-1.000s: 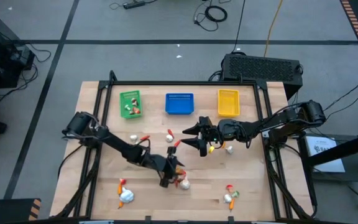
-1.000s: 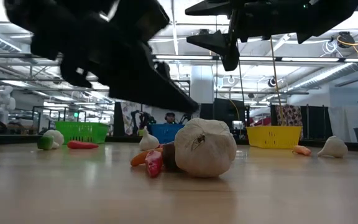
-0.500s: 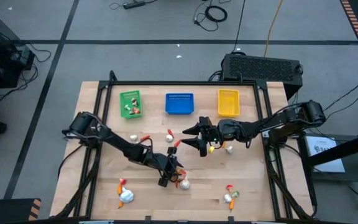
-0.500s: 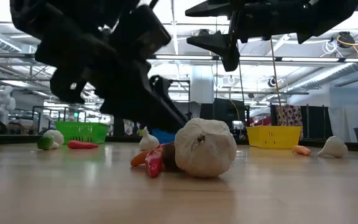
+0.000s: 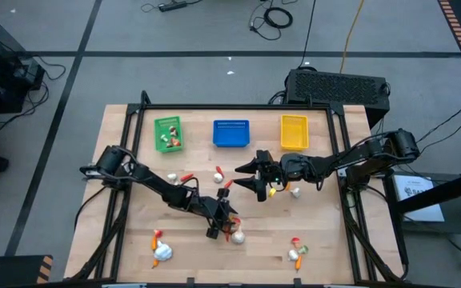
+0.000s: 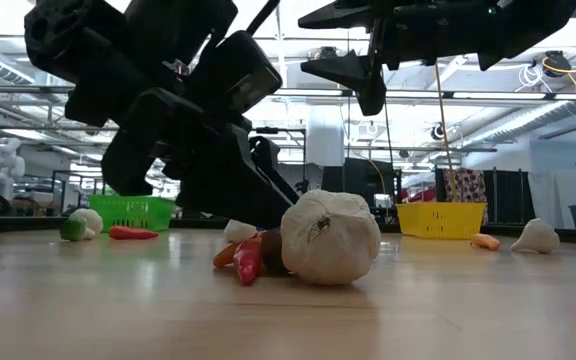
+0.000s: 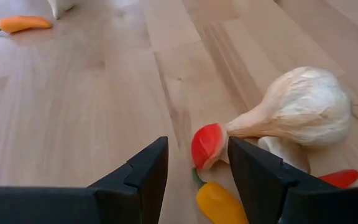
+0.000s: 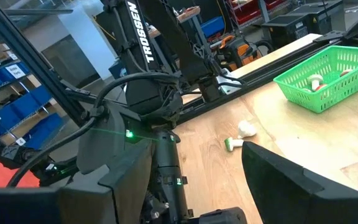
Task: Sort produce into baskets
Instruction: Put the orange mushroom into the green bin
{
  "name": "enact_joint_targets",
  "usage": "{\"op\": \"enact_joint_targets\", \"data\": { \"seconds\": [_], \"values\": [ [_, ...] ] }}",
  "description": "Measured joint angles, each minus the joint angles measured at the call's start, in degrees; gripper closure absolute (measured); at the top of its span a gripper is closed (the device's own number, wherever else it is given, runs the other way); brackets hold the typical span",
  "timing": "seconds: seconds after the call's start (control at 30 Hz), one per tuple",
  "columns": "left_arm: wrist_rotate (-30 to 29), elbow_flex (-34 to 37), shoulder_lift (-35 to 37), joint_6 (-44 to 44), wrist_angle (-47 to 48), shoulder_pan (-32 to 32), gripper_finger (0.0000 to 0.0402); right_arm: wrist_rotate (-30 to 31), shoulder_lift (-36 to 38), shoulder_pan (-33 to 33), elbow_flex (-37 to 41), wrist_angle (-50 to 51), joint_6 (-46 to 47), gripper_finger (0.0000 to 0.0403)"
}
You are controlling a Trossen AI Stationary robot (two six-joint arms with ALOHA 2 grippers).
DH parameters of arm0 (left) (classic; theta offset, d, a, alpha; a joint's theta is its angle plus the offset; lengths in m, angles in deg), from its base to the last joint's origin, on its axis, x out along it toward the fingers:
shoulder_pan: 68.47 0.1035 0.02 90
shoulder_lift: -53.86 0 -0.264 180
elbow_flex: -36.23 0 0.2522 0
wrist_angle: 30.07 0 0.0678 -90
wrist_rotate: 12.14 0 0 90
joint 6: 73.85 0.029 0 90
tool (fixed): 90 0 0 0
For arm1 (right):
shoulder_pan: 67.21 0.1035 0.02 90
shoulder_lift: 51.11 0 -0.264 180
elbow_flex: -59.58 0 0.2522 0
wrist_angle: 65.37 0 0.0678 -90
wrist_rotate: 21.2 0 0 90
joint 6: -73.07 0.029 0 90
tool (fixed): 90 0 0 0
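Observation:
Near the table's front middle lies a cluster of produce: a white garlic bulb [image 7: 303,115], a red pepper [image 7: 205,144], a yellow-orange pepper [image 7: 219,202] and a red piece [image 7: 340,178]. My left gripper [image 7: 197,165] stands open, slanting down low over it; the yellow-orange pepper lies between its fingers. In the high view that gripper [image 5: 218,224] sits just left of the garlic [image 5: 237,237]. My right gripper [image 5: 250,178] hangs open above the table's middle, holding nothing. The green [image 5: 168,134], blue [image 5: 231,133] and yellow [image 5: 294,132] baskets stand along the far edge.
Loose produce lies scattered: white and red pieces [image 5: 178,177] left of centre, several [image 5: 222,178] near the middle, a bulb [image 5: 294,190] under the right arm, a garlic [image 5: 160,250] near front left, a small cluster [image 5: 297,252] front right. A black box [image 5: 338,86] stands behind the table.
My left gripper has sunk toward the table, coming down at the garlic cluster with its fingers still open. The produce has not moved.

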Motion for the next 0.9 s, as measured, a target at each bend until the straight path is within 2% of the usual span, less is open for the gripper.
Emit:
{"op": "enact_joint_targets", "data": {
  "seconds": [0.9],
  "values": [
    [4.66, -0.05, -0.63, 1.25, -2.8, 1.31, 0.0226, 0.15, 0.0, -0.12, 0.0, -0.03, -0.86, 0.0163]
  ]
}}
